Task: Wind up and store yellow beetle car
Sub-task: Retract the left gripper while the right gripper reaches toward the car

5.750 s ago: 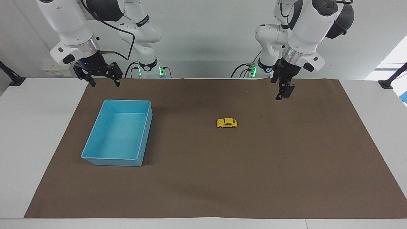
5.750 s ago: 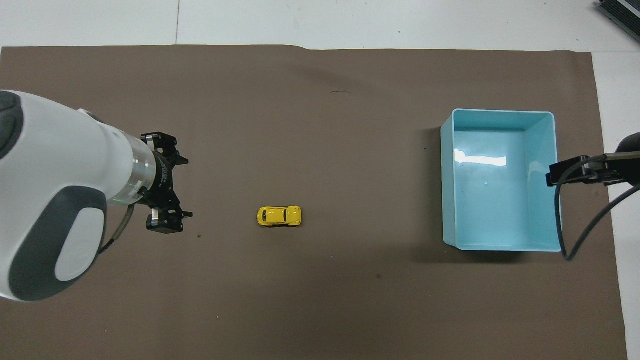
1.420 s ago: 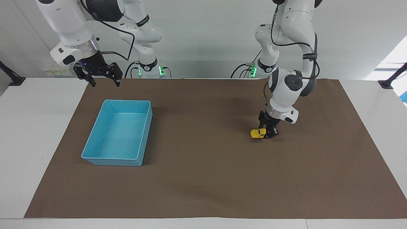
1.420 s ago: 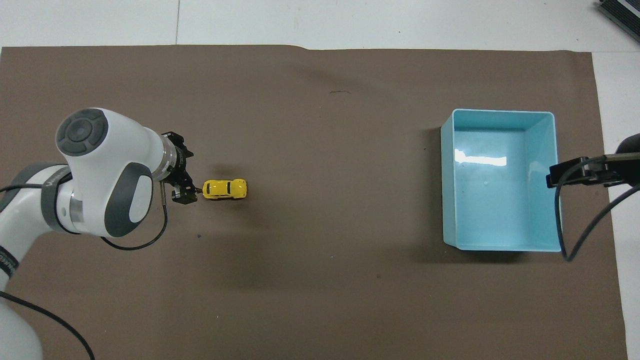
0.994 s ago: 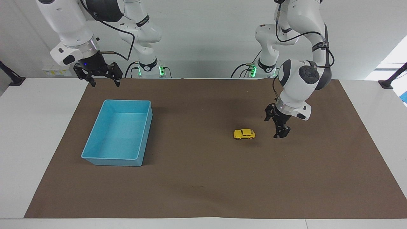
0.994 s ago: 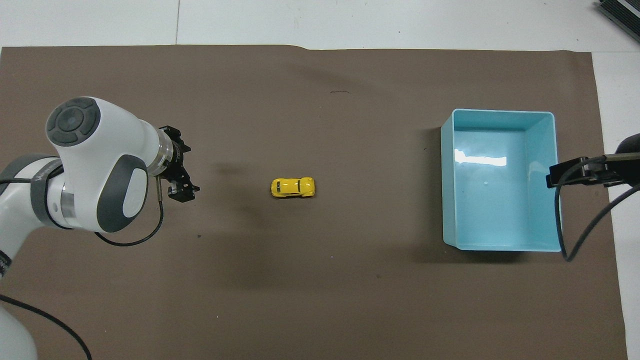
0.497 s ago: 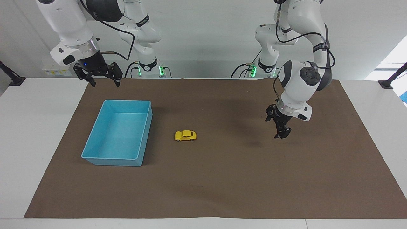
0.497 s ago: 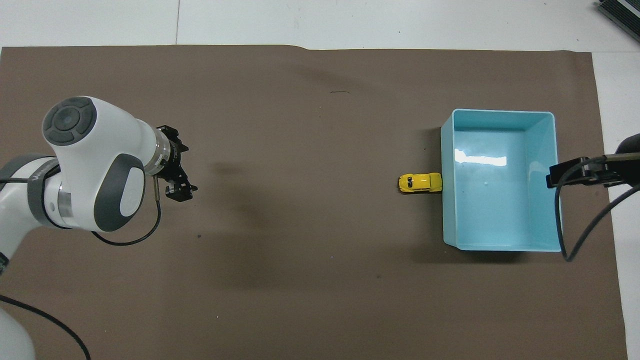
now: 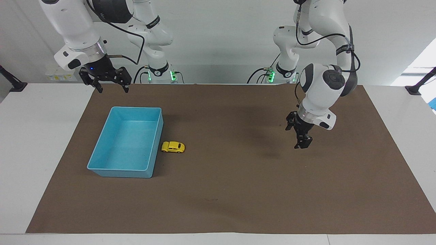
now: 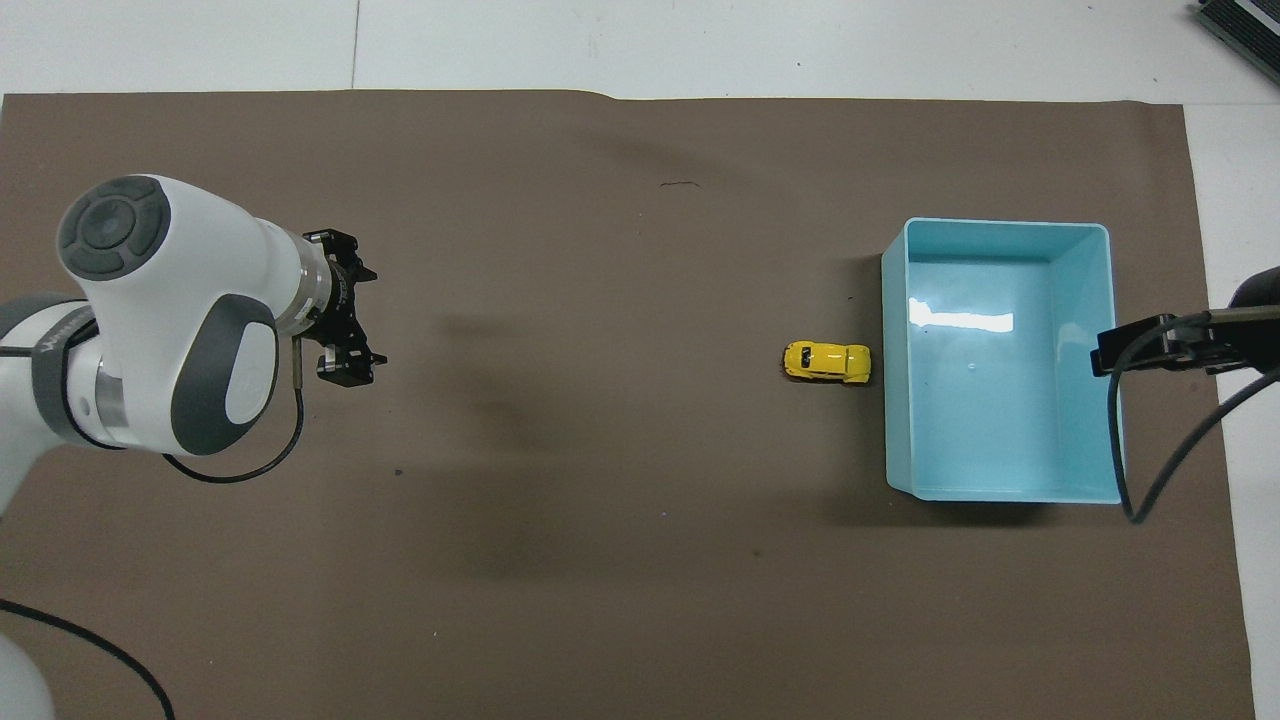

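The yellow beetle car (image 9: 173,147) (image 10: 826,361) stands on its wheels on the brown mat, close beside the long wall of the light blue bin (image 9: 136,108) (image 10: 1000,224), with a thin gap between them. My left gripper (image 9: 301,144) (image 10: 372,315) hangs open and empty above the mat, well away from the car toward the left arm's end of the table. Over the mat's edge by the bin's long wall farthest from the car, my right gripper (image 9: 113,89) waits open and empty. In the overhead view its black body and cable show.
The brown mat (image 9: 238,190) covers most of the white table. The bin holds nothing. A dark stand (image 9: 414,89) sits on the table at the left arm's end, and another (image 9: 15,86) at the right arm's end.
The car has rolled across the mat from near my left gripper to the bin's wall. My left gripper has come down. The right arm has not moved.
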### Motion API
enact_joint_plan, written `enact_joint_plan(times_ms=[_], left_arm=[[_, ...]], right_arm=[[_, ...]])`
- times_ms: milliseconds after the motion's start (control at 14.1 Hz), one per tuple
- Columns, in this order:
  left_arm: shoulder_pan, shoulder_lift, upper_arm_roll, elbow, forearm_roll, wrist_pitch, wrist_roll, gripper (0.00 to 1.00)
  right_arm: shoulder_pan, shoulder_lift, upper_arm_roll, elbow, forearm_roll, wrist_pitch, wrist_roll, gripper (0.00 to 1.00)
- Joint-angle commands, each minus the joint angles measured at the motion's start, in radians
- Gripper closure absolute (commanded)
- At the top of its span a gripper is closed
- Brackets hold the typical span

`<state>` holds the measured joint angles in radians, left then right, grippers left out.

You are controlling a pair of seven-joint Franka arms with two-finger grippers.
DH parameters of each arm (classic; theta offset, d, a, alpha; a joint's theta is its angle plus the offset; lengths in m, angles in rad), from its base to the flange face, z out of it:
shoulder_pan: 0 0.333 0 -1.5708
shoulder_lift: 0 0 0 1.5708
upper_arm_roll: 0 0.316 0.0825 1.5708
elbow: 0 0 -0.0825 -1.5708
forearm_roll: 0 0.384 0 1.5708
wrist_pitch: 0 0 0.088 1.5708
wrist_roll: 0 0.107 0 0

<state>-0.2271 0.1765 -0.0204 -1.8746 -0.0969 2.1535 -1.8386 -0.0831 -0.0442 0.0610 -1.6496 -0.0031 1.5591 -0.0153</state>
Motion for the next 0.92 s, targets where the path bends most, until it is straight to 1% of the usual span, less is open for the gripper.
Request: enact_joint_plan(times_ms=[0, 142, 284, 426, 639, 852], left_arm=[[0.038, -0.029, -0.006, 0.040, 0.009, -0.035, 0.071, 0.00], [0.055, -0.052, -0.006, 0.045, 0.008, -0.050, 0.164, 0.00], [0.057, -0.066, -0.004, 0.064, 0.008, -0.095, 0.299, 0.00], [0.069, -0.077, -0.004, 0.077, 0.008, -0.127, 0.414, 0.00], [0.086, -0.095, -0.004, 0.071, 0.008, -0.150, 0.591, 0.00], [0.103, -0.115, -0.004, 0.045, 0.008, -0.172, 0.698, 0.00]], right_arm=[[-0.001, -0.016, 0.002, -0.013, -0.012, 0.002, -0.031, 0.00], [-0.001, -0.016, 0.002, -0.013, -0.002, 0.009, -0.020, 0.00], [-0.001, -0.014, 0.002, -0.013, 0.000, 0.003, -0.005, 0.00], [0.003, -0.013, 0.006, -0.009, 0.002, -0.004, 0.050, 0.00], [0.008, -0.008, 0.011, -0.004, 0.003, -0.005, 0.107, 0.00], [0.035, 0.000, 0.013, 0.010, 0.005, -0.008, 0.214, 0.00]])
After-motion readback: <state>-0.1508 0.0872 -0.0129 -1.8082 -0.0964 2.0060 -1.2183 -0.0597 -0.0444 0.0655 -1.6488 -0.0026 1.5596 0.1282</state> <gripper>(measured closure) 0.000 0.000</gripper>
